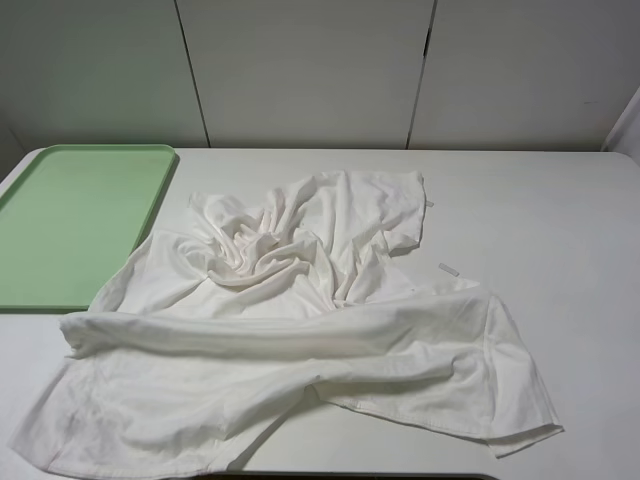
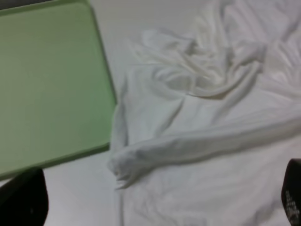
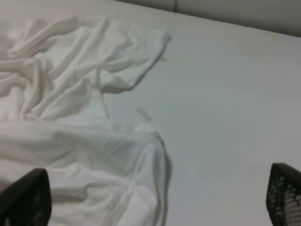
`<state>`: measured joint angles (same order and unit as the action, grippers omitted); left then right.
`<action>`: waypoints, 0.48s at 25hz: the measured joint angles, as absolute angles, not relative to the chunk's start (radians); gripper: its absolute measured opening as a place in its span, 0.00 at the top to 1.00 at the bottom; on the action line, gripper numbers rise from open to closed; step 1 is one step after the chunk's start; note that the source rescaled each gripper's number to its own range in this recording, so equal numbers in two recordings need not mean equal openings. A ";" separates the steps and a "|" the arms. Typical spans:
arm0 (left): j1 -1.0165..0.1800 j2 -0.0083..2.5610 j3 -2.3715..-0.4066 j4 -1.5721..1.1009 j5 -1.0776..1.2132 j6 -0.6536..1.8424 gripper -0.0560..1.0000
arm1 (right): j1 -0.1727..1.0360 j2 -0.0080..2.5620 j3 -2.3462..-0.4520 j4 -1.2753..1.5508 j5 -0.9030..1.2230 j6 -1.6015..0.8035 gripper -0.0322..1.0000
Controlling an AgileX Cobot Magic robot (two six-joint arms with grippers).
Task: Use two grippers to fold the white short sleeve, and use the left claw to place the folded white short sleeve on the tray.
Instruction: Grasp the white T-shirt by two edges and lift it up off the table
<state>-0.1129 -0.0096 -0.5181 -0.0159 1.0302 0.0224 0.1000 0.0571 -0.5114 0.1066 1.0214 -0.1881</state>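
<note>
White counter (image 1: 540, 200), bearing everything. White short sleeve (image 1: 300, 340) crumpled and unfolded across the middle, bunched toward the rear, near hem close to the front edge. Pale-green tray (image 1: 70, 220) at far left, bare green floor showing, cloth edge just beside its near corner. Open counter to the right and behind. Small tape strip (image 1: 447, 268) just off the cloth's right side. Left gripper (image 2: 155, 200) over the cloth, right gripper (image 3: 153, 197) over its right edge, jaws spread wide, gripping nothing.

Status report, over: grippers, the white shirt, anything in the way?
Left gripper open, right gripper open, both holding nothing. White short sleeve crumpled, unfolded, beside the tray. Small tape strip by the shirt; nothing else in the way.
</note>
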 joint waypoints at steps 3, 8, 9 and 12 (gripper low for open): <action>-0.133 0.132 -0.584 -0.162 1.003 0.192 0.00 | 0.133 0.207 -0.558 0.169 0.987 -0.269 0.00; -0.133 0.324 -0.611 -0.260 1.004 0.315 0.00 | 0.166 0.492 -0.631 0.325 0.948 -0.437 0.00; -0.133 0.354 -0.612 -0.269 1.004 0.328 0.00 | 0.166 0.540 -0.645 0.345 0.942 -0.464 0.00; -0.133 0.471 -0.617 -0.287 1.016 0.368 0.00 | 0.166 0.747 -0.703 0.427 0.935 -0.562 0.00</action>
